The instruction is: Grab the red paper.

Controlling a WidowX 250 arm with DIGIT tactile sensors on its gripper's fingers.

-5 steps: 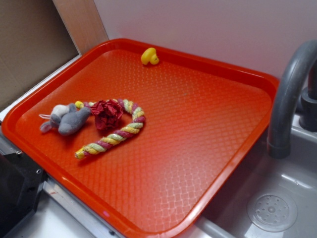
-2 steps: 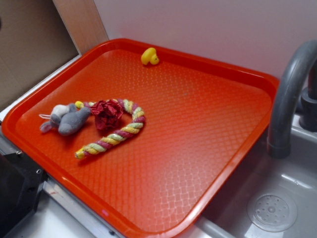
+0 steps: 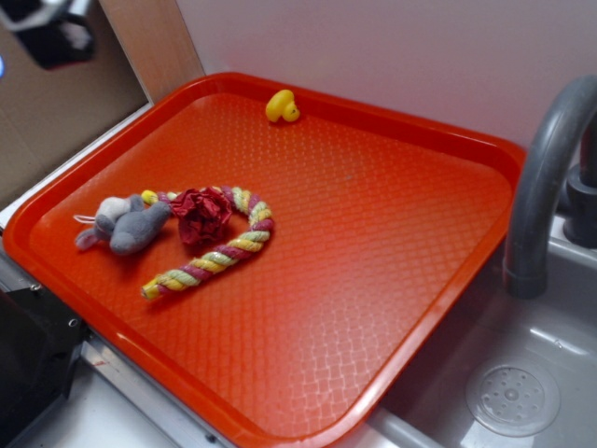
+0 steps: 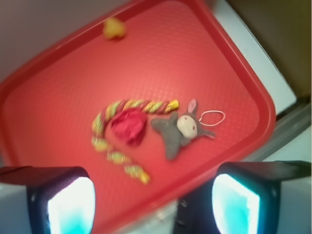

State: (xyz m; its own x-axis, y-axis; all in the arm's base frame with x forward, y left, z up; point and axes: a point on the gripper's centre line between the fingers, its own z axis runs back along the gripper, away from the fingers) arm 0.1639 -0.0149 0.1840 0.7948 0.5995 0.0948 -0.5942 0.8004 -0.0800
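The red paper (image 3: 201,216) is a dark crimson crumpled wad lying on the orange-red tray (image 3: 392,308), inside the curve of a red-yellow-green rope toy (image 3: 219,247). It also shows in the wrist view (image 4: 127,126). A grey plush mouse (image 3: 126,225) lies just left of it. My gripper (image 3: 51,37) is a blurred dark shape at the top left corner, high above and well away from the paper. In the wrist view its gripper (image 4: 153,207) has the jaws wide apart and empty.
A small yellow duck (image 3: 282,106) sits at the tray's far rim. A grey faucet (image 3: 546,177) arches over a sink (image 3: 513,397) at the right. A dark block (image 3: 28,359) stands at the tray's front left. A wall runs behind the tray.
My gripper has come into the exterior view at the top left corner; it was out of view before. The paper, mouse, rope and duck have not moved.
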